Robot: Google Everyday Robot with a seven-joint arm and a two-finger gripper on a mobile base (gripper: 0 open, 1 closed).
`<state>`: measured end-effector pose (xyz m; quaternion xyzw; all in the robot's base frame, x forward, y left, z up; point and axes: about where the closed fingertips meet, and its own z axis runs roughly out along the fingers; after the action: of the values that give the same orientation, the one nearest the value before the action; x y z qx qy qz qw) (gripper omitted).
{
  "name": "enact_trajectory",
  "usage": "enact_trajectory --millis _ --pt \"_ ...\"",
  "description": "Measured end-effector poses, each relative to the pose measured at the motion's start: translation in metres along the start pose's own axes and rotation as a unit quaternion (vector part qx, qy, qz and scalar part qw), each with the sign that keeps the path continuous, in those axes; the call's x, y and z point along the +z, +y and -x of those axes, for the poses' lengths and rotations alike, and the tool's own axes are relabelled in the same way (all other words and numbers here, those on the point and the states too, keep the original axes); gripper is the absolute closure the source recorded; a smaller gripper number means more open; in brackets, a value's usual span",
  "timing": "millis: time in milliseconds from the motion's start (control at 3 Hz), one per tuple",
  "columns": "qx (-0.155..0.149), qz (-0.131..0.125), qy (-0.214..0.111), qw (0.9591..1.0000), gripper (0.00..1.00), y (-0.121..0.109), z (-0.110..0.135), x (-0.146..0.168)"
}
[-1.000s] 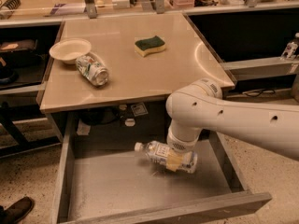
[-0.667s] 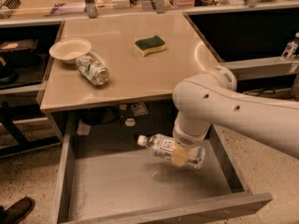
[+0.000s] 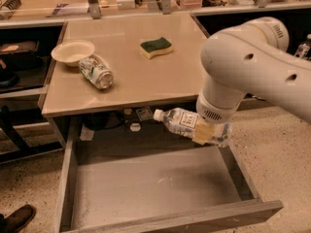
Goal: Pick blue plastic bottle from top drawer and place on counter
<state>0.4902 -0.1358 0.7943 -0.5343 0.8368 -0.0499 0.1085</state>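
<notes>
The blue plastic bottle [image 3: 182, 122], clear with a white cap and a label with a dark square mark, hangs on its side in the air above the open top drawer [image 3: 146, 186], cap pointing left. My gripper [image 3: 210, 132] is shut on the bottle's right end, just below and in front of the counter's front edge. The big white arm comes in from the right and hides most of the gripper. The beige counter [image 3: 141, 76] lies behind and above the bottle. The drawer's grey bottom is bare.
On the counter lie a green-and-white can [image 3: 96, 72] on its side, a white bowl [image 3: 73, 52] and a green-yellow sponge [image 3: 156, 47]. Dark side shelves stand left and right. A shoe [image 3: 17, 219] shows at the bottom left on the floor.
The gripper has lifted the bottle off the drawer bottom and up toward the counter's front edge. The arm has risen with it.
</notes>
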Motion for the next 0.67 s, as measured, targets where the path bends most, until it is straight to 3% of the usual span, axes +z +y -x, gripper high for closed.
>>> enact_trajectory --millis 667 --pt "0.005 -0.030 -0.017 0.9994 1.00 -0.065 0.012 -0.062"
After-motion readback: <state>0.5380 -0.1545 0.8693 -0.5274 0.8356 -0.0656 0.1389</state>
